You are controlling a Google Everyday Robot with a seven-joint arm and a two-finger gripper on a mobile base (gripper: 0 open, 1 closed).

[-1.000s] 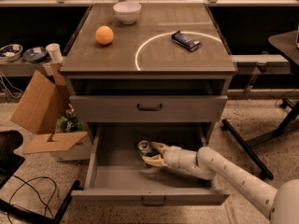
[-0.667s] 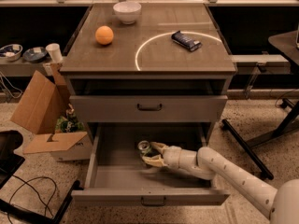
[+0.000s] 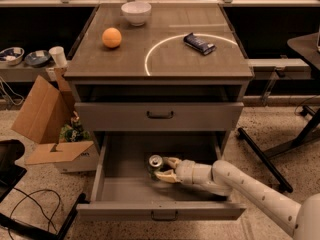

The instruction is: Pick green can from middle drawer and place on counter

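Note:
The green can [image 3: 154, 164] stands on the floor of the pulled-out middle drawer [image 3: 120, 186], left of centre, its silver top showing. My gripper [image 3: 164, 169] reaches into the drawer from the right on a white arm [image 3: 240, 184]. Its pale fingers [image 3: 172, 161] sit on the far and near sides of the can and close on it. The can still rests on the drawer floor. The counter [image 3: 165, 59] with its thin white circle line is above, with nothing inside the circle's left half.
On the counter are an orange ball [image 3: 111, 37], a white bowl [image 3: 136, 13] and a dark blue snack wrapper [image 3: 199, 43]. The drawer above [image 3: 160, 115] is closed. A cardboard box [image 3: 47, 129] stands to the left and a black table leg [image 3: 270, 159] to the right.

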